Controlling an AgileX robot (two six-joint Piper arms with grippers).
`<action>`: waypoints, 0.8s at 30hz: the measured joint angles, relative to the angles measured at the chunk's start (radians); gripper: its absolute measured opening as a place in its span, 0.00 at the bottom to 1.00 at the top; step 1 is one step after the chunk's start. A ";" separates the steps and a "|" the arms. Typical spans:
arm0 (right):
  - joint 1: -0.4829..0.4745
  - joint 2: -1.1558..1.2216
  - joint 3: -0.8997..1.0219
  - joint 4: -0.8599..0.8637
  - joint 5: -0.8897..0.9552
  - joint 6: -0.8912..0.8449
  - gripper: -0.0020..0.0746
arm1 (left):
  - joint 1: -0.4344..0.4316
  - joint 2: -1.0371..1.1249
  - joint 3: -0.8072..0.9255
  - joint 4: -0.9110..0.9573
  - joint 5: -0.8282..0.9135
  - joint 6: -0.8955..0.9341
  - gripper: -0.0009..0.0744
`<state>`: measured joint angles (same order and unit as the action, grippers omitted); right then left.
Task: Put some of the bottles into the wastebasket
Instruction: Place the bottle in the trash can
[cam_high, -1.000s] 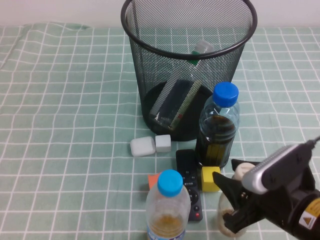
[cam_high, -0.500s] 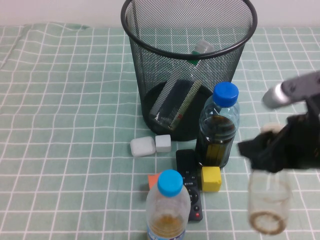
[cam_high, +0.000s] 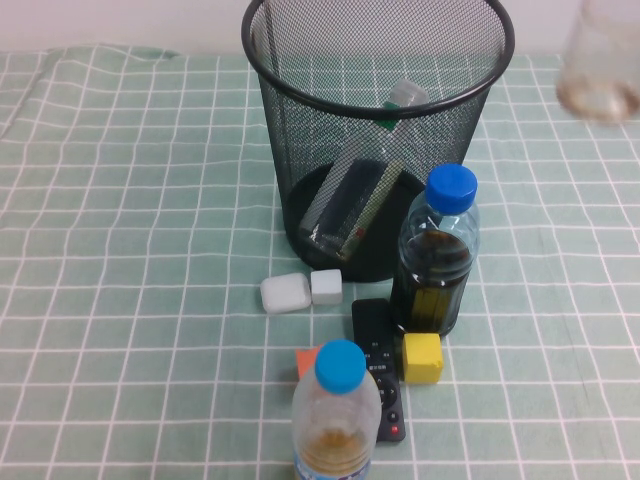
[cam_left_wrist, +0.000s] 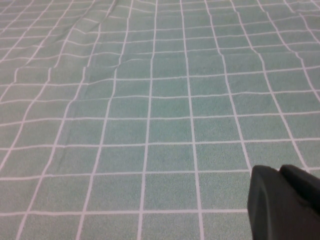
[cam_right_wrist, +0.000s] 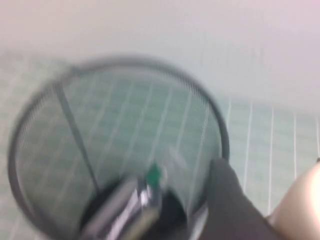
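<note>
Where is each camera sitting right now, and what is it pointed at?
High view: raised on the robot's side, angled down at wastebasket, table and lifted small bottle; neither arm shows.
Left wrist: low over bare cloth; left gripper, shut, at the edge.
Right wrist: looks into the wastebasket; right gripper holds the bottle.
Shared: wastebasket, tall bottle inside.

The tall round black wire-mesh wastebasket (cam_high: 378, 120) stood at the desk's (cam_high: 130, 250) far edge, with the taller clear plastic bottle (cam_high: 352, 205) leaning inside it. Just before the basket stood a blue-capped bottle of dark liquid (cam_high: 437, 255). The small squat clear bottle (cam_high: 602, 60) hung high near the far right corner, right of the basket.
</note>
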<state>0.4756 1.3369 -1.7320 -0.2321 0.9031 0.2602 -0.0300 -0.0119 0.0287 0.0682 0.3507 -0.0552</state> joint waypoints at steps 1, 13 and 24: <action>0.000 0.041 -0.071 0.005 0.003 -0.015 0.40 | 0.000 0.000 0.000 0.000 0.000 0.000 0.01; 0.000 0.559 -0.614 0.202 -0.023 -0.197 0.40 | 0.000 0.000 0.000 0.000 0.000 0.000 0.01; 0.000 0.786 -0.631 0.369 -0.152 -0.329 0.40 | 0.000 0.000 0.000 0.000 0.000 0.000 0.01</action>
<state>0.4756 2.1231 -2.3628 0.1369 0.7508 -0.0689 -0.0300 -0.0119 0.0287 0.0682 0.3507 -0.0552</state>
